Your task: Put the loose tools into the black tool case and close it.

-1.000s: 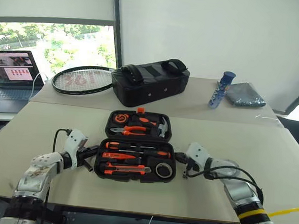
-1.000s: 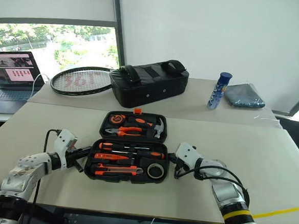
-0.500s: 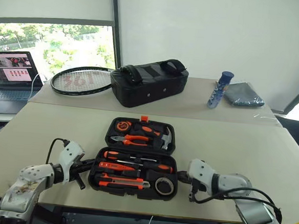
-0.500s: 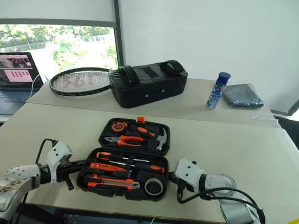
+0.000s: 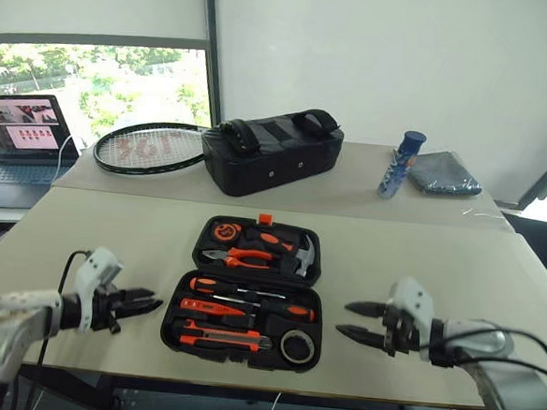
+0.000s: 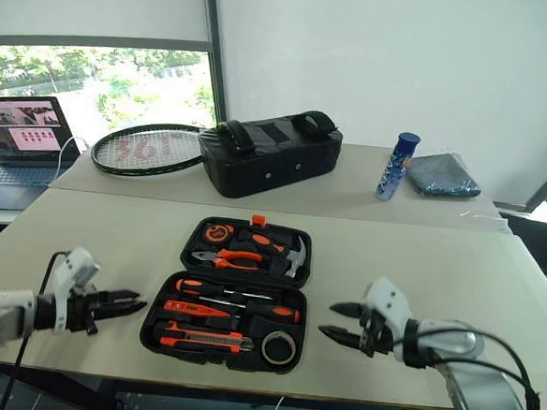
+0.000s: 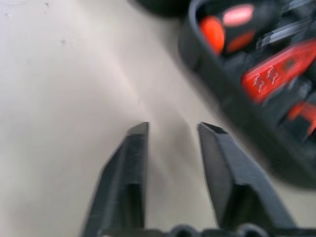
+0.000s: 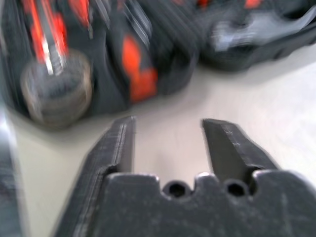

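The tabletop (image 5: 410, 261) is seen from above, with a second surface behind it carrying a black soft bag (image 5: 275, 149), a racket (image 5: 151, 148), a blue bottle (image 5: 402, 163) and a laptop (image 5: 21, 126); none of these belong to the job.

The black tool case (image 5: 249, 291) lies open in the middle of the near tabletop, its lid half laid flat away from the robot, with pliers and a hammer seated in it. In the near half the loose tools (image 5: 247, 308) are already lodged in their slots: black-and-orange screwdrivers, a thin red-orange one, the utility knife (image 5: 222, 337) along the near edge and the small tape roll (image 5: 297, 345) in the near right corner. Nothing loose can be made out on the tabletop around the case, so the loading step is judged to be done and the closing step to be in hand.

The left tool (image 5: 145, 303) is held just left of the case, fingers parted and empty, clear of the case. The right tool (image 5: 359, 321) is held a little further off on the right side, likewise spread and gripping nothing. Both are pointed inward at the case from opposite sides.

For the next move, the far lid half would need to be reached, lifted on its hinge and folded over the near half, then pressed until the small orange latch (image 5: 264, 218) catches. A tool standing proud of its slot could hold the lid up.
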You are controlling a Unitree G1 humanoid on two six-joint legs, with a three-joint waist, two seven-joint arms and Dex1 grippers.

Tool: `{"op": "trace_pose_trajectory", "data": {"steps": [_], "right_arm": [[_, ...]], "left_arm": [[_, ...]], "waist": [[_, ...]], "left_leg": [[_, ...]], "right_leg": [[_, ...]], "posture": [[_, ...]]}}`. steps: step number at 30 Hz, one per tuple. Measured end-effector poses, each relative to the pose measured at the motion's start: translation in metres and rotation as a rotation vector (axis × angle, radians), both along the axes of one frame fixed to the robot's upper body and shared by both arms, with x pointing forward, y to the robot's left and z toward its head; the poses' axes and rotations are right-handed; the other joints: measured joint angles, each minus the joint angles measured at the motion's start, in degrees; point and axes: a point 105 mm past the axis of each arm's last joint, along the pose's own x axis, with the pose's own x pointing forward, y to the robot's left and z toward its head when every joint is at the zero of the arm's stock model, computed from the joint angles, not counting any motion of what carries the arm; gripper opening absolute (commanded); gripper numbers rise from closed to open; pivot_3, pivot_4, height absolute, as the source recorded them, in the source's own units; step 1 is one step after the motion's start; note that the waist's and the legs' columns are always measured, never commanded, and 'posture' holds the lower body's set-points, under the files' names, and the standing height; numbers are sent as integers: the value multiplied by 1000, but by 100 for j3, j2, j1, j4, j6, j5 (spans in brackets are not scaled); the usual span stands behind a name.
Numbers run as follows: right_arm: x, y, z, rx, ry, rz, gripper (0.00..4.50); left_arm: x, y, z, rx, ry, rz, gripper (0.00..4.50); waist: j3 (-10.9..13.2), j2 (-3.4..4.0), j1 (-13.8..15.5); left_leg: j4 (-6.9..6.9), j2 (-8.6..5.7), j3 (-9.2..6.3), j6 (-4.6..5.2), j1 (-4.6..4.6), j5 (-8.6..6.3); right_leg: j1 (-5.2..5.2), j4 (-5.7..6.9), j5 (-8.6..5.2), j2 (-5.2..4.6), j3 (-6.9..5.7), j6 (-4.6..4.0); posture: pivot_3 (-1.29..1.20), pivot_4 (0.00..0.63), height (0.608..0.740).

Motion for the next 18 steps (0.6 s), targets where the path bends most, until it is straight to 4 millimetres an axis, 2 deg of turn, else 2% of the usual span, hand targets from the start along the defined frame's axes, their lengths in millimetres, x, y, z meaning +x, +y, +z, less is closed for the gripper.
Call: {"op": "trace_pose_trajectory", "data": {"steps": [1, 2, 4, 6, 8, 11, 13, 18], "right_arm": [[2, 1, 6, -13, 43, -18, 4164], [7, -1, 8, -77, 132, -65, 4201], [15, 0, 14, -94, 237, -126, 4201], [25, 9, 18, -63, 347, -160, 4201], [35, 14, 16, -71, 435, -218, 4201], [51, 13, 12, -77, 482, -312, 4201], [70, 10, 7, -73, 527, -428, 4201], [85, 7, 6, -110, 543, -526, 4201]], "left_arm": [[6, -2, 9, -7, 13, 10, 3477], [15, -11, 23, -47, 37, 7, 3830], [28, -21, 36, -79, 61, 15, 3830], [43, -28, 39, -83, 108, 45, 3830], [56, -37, 34, -67, 158, 71, 3830], [65, -37, 27, -42, 204, 112, 3830], [73, -41, 19, -1, 242, 130, 3830], [81, -51, 8, 36, 269, 121, 3830]], "waist": [[0, 0, -4], [1, 0, -2], [-1, -2, 4], [-1, -2, -9], [-1, -2, -13], [-2, -1, -16], [-2, -1, -1], [-2, 0, 5]], "left_leg": [[0, -1, 1, 0, 8, 0], [0, -5, 1, 0, 1, 0], [1, -6, -4, 0, -3, 0], [-1, -10, -8, 1, -9, 0], [-7, -11, -10, 1, -20, 0], [-6, -11, -10, 1, -38, 0], [-6, -17, -8, 0, -79, 1], [-5, -21, -7, -17, -107, 12]], "right_leg": [[6, 0, 0, -1, 2, 0], [1, -1, 5, -2, 2, -8], [2, -3, 17, 0, -3, -29], [-8, -3, 19, 2, -1, -31], [-18, -4, 18, 1, -1, -31], [-34, -6, 19, -1, -1, -31], [-79, 1, 19, -11, -2, -31], [-106, 10, 20, -20, -4, -30]], "posture": [[0, 150, 740], [0, 150, 740], [0, 150, 740], [0, 150, 740], [0, 150, 740], [0, 150, 740], [0, 150, 740], [0, 150, 740]]}}
